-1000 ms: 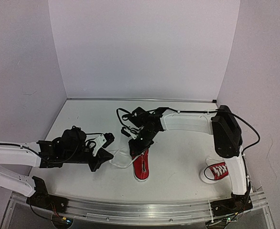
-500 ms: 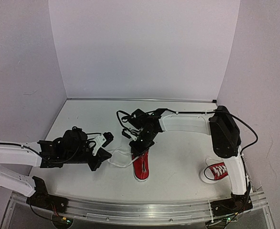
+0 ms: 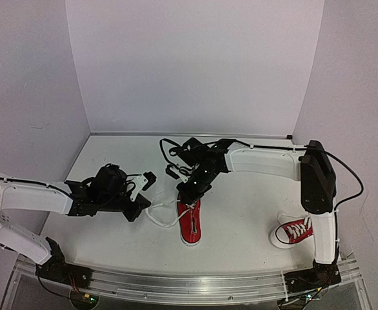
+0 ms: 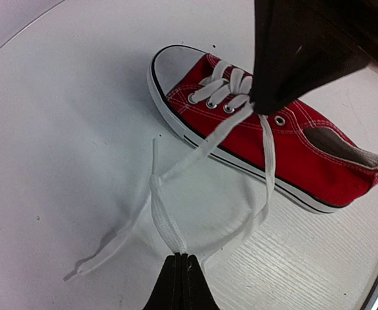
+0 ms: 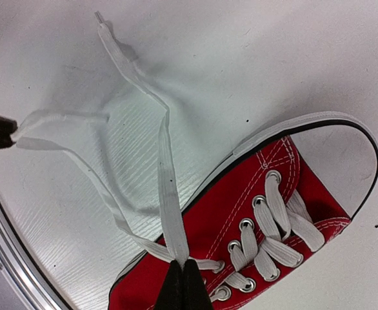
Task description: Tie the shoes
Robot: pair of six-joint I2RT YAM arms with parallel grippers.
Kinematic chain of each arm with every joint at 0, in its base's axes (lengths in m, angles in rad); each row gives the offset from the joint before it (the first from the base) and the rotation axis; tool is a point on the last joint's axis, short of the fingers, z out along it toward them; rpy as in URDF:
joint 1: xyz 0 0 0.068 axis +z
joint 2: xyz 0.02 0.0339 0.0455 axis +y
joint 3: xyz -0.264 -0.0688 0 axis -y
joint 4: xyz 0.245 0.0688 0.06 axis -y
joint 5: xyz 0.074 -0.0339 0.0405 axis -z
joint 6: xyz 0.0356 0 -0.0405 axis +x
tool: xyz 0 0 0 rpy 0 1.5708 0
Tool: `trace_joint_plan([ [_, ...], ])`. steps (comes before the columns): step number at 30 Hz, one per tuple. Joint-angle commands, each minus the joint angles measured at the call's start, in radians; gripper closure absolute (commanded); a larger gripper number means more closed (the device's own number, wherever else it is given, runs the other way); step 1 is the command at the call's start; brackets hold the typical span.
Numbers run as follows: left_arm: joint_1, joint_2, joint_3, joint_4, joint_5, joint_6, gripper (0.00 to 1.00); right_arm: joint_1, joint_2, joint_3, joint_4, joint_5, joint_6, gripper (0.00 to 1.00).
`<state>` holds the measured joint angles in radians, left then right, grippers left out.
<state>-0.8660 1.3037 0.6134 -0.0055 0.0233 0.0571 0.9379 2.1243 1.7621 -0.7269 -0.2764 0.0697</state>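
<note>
White-shelled left arm (image 3: 31, 197) and right arm (image 3: 266, 163), black joint housings (image 3: 318, 184), looping black cables (image 3: 350, 170); left hand (image 4: 181, 261) and right hand (image 5: 182, 270) black.

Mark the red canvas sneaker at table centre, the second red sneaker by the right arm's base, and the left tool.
Red canvas sneaker at centre (image 3: 190, 227), top external view, red upper.
Second red sneaker (image 3: 297, 230), top external view, laced upper.
Left tool (image 4: 181, 259), left wrist view, between tips shut on the white lace (image 4: 165, 223).

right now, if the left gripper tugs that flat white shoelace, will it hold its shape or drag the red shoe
The flat white shoelace looks floppy: it hangs slack and curled above the white table, so it likely won't hold shape. The red canvas sneaker seems light and flat-soled, so a taut pull may slide it.
</note>
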Motion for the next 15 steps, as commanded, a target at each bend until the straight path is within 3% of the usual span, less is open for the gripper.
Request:
trace_joint_plan([
  [1, 0.024, 0.080, 0.113, 0.093, 0.086, 0.069, 1.00, 0.005, -0.058, -0.024, 0.009, 0.004, -0.019, 1.00],
  [9, 0.038, 0.308, 0.253, 0.160, 0.158, 0.131, 1.00, 0.005, -0.070, -0.042, 0.024, 0.004, -0.007, 1.00],
  [15, 0.039, 0.393, 0.282, 0.213, 0.203, 0.136, 1.00, 0.006, -0.077, -0.048, 0.033, 0.014, -0.007, 1.00],
])
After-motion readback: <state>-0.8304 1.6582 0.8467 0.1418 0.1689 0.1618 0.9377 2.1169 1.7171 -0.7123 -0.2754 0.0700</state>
